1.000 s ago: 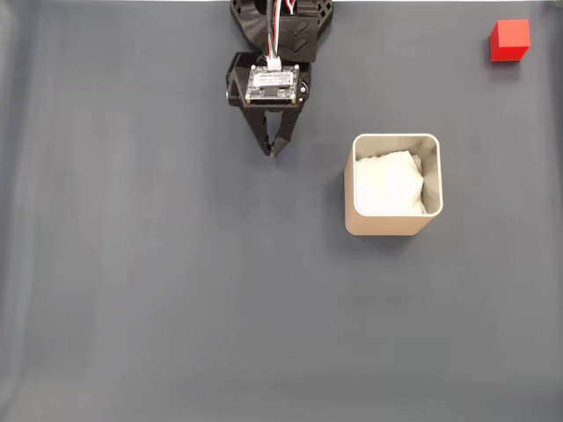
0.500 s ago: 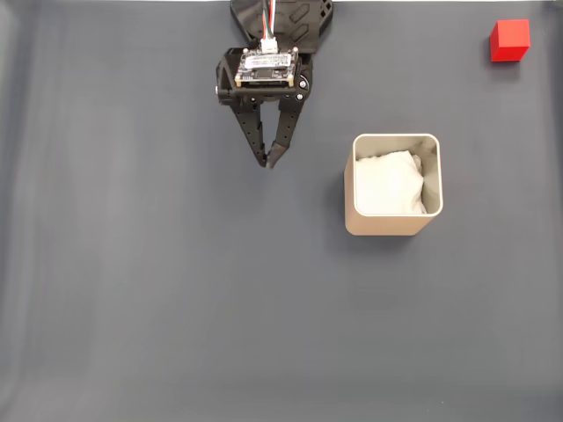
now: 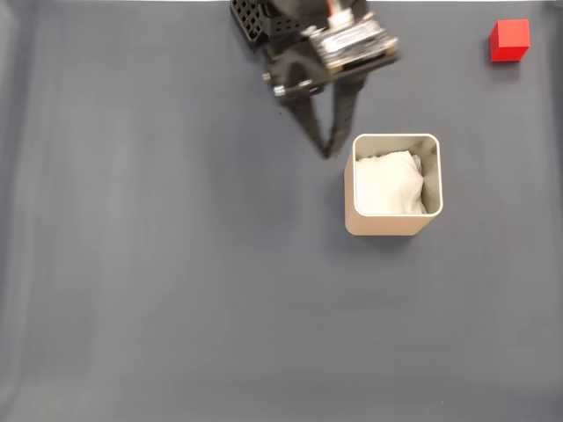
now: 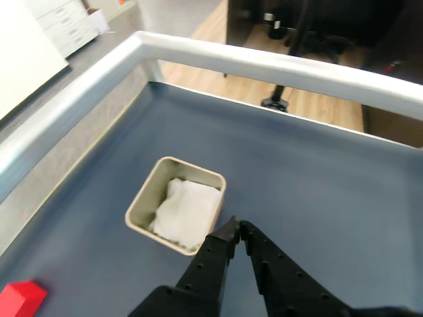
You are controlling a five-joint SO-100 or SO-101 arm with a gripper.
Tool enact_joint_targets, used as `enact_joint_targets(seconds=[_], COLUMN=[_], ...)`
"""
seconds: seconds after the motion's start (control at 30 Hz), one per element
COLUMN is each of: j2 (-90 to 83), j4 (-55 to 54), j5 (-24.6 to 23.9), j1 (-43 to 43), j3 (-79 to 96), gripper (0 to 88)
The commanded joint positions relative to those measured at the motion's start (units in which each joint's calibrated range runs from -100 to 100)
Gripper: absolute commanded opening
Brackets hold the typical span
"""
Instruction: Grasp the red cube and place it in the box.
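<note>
Gripper (image 3: 329, 151) empty, fingertips together, just left of the box (image 3: 393, 227).
Red cube (image 3: 509, 40) rests well apart, at top-right corner.

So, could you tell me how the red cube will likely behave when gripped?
The red cube looks solid with flat faces, so it should sit still, not roll. Its matte surface probably grips well. Being small, it is likely light, and a nudge could slide it across the smooth mat.

red cube (image 3: 509, 40) red | box (image 3: 362, 220) beige, white padding | end effector (image 3: 329, 151) black

Grey table (image 3: 176, 290): box (image 3: 393, 224), red cube (image 3: 509, 40).
</note>
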Motion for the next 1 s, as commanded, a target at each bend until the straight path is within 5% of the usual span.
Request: enact_joint_targets(seconds=[0.0,0.4,0.97], j2=[0.66,1.79,6.63], j4=[4.69,18.15,21.44], j5=[1.27,3.57,1.66], j1=[-5.40,-23.64,-42.39], j3=[-5.79,-11.81,-16.64], gripper=[0.2,0.2,8.4])
